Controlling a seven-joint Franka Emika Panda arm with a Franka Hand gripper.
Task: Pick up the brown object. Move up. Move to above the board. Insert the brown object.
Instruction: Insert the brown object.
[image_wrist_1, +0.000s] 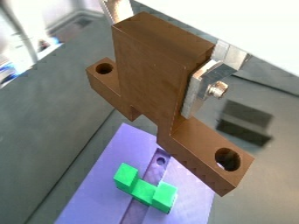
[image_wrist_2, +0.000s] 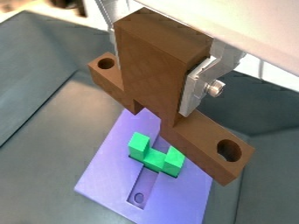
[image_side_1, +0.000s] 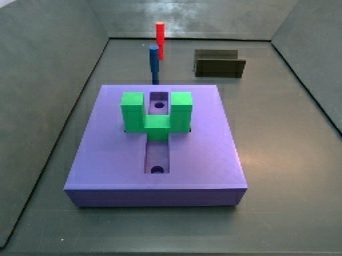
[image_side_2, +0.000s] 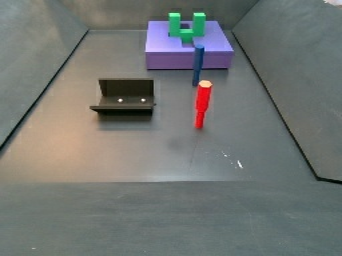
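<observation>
A lab test cell: flat grey surface (image_side_2: 160, 150) with raised walls, plain-coloured blocky parts, gripper (image_wrist_1: 163, 74) held above.

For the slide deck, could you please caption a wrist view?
Gripper shut on the brown object, held above the purple board and its green bracket.

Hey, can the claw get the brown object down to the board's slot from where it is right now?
Probably yes. The claw, shut on the brown object, hangs above the board with open air between; only the green bracket over the slot might interfere.
</observation>
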